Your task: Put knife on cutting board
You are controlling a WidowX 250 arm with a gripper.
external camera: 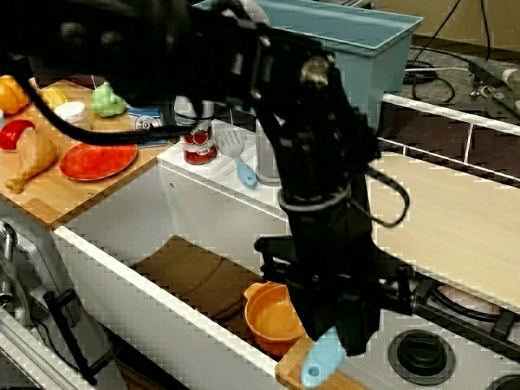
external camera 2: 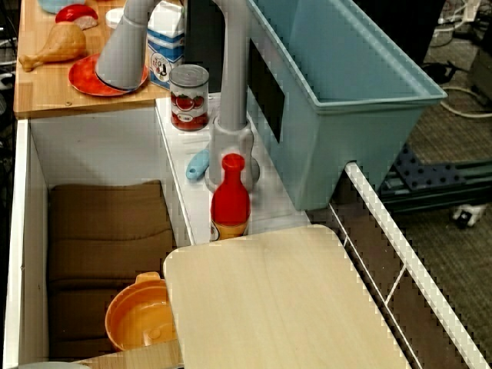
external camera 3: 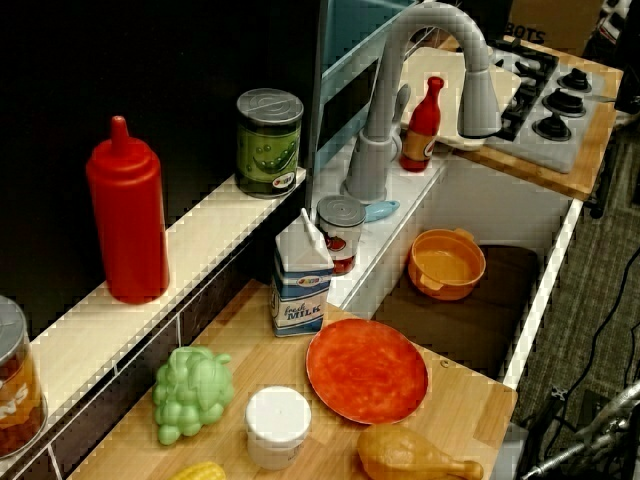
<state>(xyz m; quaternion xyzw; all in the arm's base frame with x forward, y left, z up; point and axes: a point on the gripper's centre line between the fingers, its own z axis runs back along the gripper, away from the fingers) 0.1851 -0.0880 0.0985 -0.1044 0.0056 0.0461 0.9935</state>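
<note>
In the front view, my black gripper (external camera: pixel 340 335) reaches down to the wooden counter edge beside the sink. The knife's light blue handle (external camera: pixel 322 362) sticks out from under it, slanting down and to the left. The grey blade and my fingertips are lost in the dark arm, so the grip does not show. The pale beige cutting board (external camera: pixel 455 227) lies behind and to the right of the gripper. It is bare in the view from above (external camera 2: pixel 284 307) and partly behind the faucet in the shelf-side view (external camera 3: pixel 447 68). The shelf-side view shows the knife's blade and part of the gripper at its right edge.
An orange pot (external camera: pixel 272 317) sits in the sink just left of the gripper. A stove burner (external camera: pixel 421 353) is to its right. A blue-handled white spatula (external camera: pixel 237 154), a tomato can (external camera: pixel 197 145), a red bottle (external camera 2: pixel 230 200) and the faucet (external camera 2: pixel 231 115) line the sink rim. A blue bin (external camera 2: pixel 338 84) stands behind.
</note>
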